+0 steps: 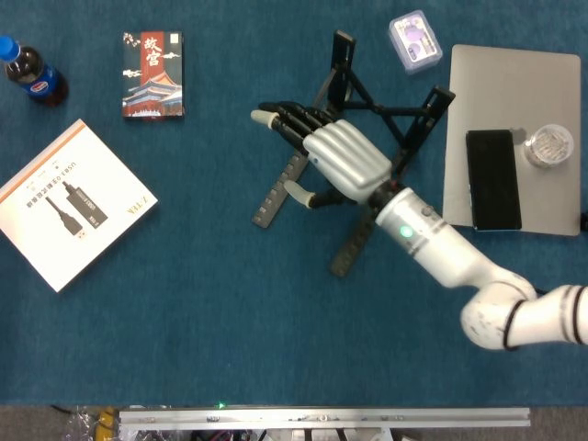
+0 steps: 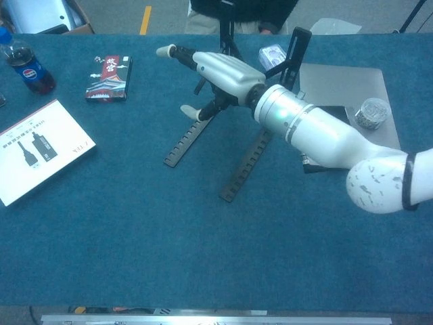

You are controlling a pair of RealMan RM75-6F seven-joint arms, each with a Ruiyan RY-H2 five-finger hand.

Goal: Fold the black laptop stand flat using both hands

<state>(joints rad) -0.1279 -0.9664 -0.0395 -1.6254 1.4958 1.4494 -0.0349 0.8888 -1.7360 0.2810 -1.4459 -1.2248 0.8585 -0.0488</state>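
We see the fingers (image 1: 280, 118) of the right hand (image 1: 342, 163) stretched out straight and close together, pointing toward ten o'clock, with the thumb (image 1: 300, 193) spread apart below them; they hold nothing. In the chest view the fingertips (image 2: 166, 51) hover above the cloth, past the left rail of the black laptop stand (image 1: 287, 181), and we cannot tell whether the palm touches the rail beneath it. The white forearm (image 1: 441, 253) runs back toward four o'clock.

The stand sits unfolded at the middle of the table's far half, its two notched rails splayed toward seven o'clock and its uprights raised at twelve o'clock.

At two o'clock of the stand lies a small clear box (image 1: 411, 39) with purple inside. At three o'clock a grey laptop (image 1: 542, 83) carries a black phone (image 1: 493, 178) and a round clear jar (image 1: 548, 144). At ten o'clock lies a dark card box (image 1: 152, 73), further out a cola bottle (image 1: 30, 72), and at nine o'clock a white box (image 1: 73, 201). All rest on the blue table cloth (image 1: 202, 331).
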